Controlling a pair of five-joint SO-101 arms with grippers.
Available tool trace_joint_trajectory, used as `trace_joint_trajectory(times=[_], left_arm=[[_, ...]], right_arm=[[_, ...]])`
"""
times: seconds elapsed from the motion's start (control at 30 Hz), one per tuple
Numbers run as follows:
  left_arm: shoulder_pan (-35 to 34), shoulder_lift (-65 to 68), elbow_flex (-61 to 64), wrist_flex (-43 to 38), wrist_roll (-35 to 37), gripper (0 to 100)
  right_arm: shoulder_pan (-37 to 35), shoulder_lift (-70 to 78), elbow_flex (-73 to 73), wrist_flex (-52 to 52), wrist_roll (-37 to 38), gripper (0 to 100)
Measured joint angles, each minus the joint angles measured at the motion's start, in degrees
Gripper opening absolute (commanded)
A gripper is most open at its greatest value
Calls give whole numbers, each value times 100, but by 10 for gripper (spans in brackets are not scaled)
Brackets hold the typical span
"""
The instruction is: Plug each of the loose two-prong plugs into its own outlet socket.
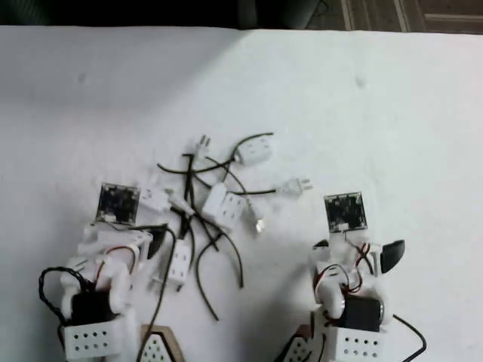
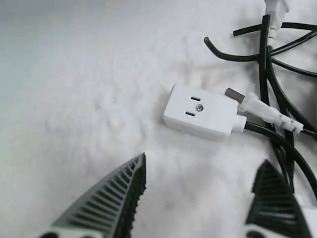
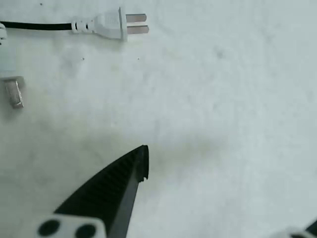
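A tangle of black cords (image 1: 204, 249) with white sockets and plugs lies mid-table. One socket (image 2: 200, 111) faces up, and a white two-prong plug (image 2: 255, 108) lies loose against its end. My left gripper (image 2: 203, 171) hovers open just short of it, at the tangle's left edge (image 1: 136, 230). Other sockets (image 1: 255, 153) (image 1: 226, 205) (image 1: 178, 264) sit among the cords. A loose plug (image 3: 111, 24) (image 1: 296, 185) lies with its prongs bare on the cloth. A second plug's prong (image 3: 14, 92) shows nearby. My right gripper (image 3: 228, 193) (image 1: 362, 245) stands open and empty, short of them.
White cloth covers the table (image 1: 377, 113). The far half and the right side hold nothing. Another small plug (image 1: 201, 145) lies at the tangle's far end. Cords (image 2: 277, 74) cross close beside the near socket.
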Motion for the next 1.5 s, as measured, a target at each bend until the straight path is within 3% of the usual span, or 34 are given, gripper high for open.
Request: trace_joint_trajectory(times=[0.03, 0.07, 0.17, 0.3, 0.67, 0.9, 1.13, 1.2, 1.4, 1.5], left_arm=[[9, 0, 0, 0, 0, 24], [9, 0, 0, 0, 0, 17], [9, 0, -26, 0, 0, 69], [18, 0, -132, 0, 0, 20], [18, 0, -457, 9, 0, 31], [18, 0, -774, 571, 0, 31], [18, 0, -774, 633, 18, 31], [18, 0, -774, 633, 18, 31], [18, 0, -774, 853, 18, 31], [18, 0, -774, 870, 18, 31]], right_arm=[[9, 0, 0, 0, 0, 524], [9, 9, 0, 0, 0, 524], [-9, 9, 0, 0, 0, 524], [26, 9, 0, 0, 0, 523], [26, 9, 0, 114, 18, 522], [53, -18, -141, 316, 18, 522], [44, -26, -149, 325, 18, 519], [44, -26, -149, 325, 18, 471], [44, 0, -352, 360, 563, 132], [44, -26, -554, 360, 1081, 65]])
